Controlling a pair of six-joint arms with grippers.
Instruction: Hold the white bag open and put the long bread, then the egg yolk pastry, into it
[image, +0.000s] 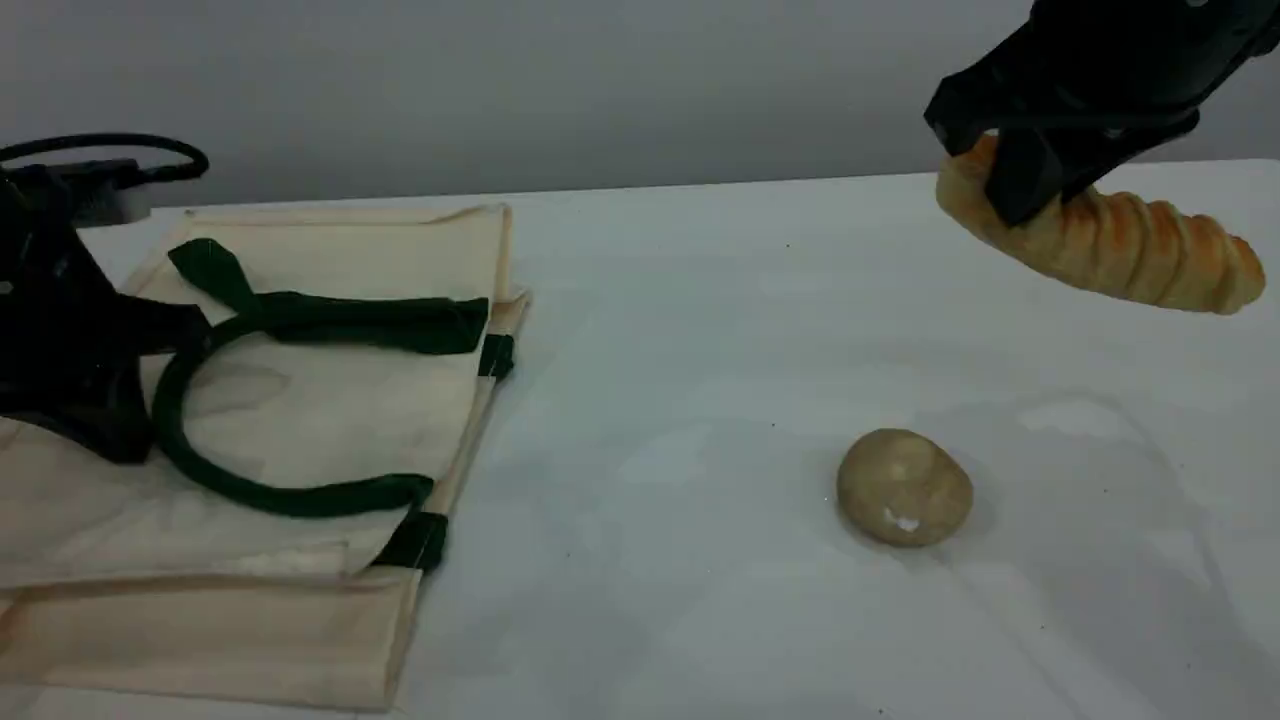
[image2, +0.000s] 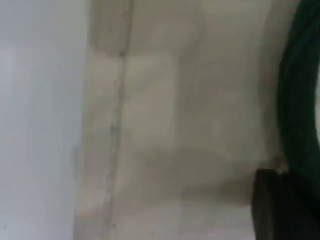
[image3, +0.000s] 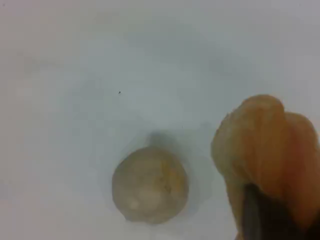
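Loaf update: my right tool (image: 1020, 190) is clenched on the ridged golden-orange long loaf (image: 1130, 250), up off the worktop (image: 680, 400), long axis running 10 to 4. Flat cream canvas tote with green straps (image: 320, 410) sits at 9 o'clock under my left tool (image: 120, 420). That one's closed, can't tell on what. The round beige pastry ball (image: 905, 487) lies at 4.

The cream white bag (image: 300, 420) is lying flat at the left of the table (image: 700, 350), its dark green handles (image: 330, 320) curling across it. The ridged golden long bread (image: 1130, 250) is hanging tilted in the air, far right. The round beige egg yolk pastry (image: 905, 487) is sitting on the table, well apart from the bag.
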